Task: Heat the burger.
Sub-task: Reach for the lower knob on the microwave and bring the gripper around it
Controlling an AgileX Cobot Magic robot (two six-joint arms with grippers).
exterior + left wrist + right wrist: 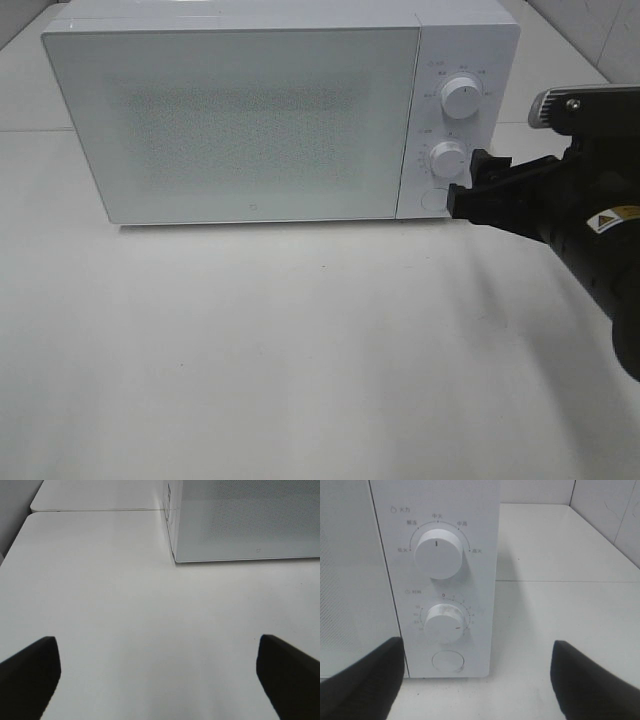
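The burger is out of view in every frame. A white microwave [240, 120] stands at the back of the table with its frosted door [235, 125] shut. My right gripper [468, 192] is open just in front of the control panel, level with the lower knob [448, 159] and the round button [433, 199]. In the right wrist view its jaws [477, 677] stand wide, empty, on either side of the round button [448, 661]; the lower knob [442, 622] has its dark mark turned to the right. My left gripper [160, 675] hangs open and empty over bare table.
The upper knob [461, 97] points straight up. The white table [300, 350] runs in front of the microwave and past its right side [560, 605]. A tiled wall [615, 515] rises at the far right. The microwave's left corner [175, 557] shows in the left wrist view.
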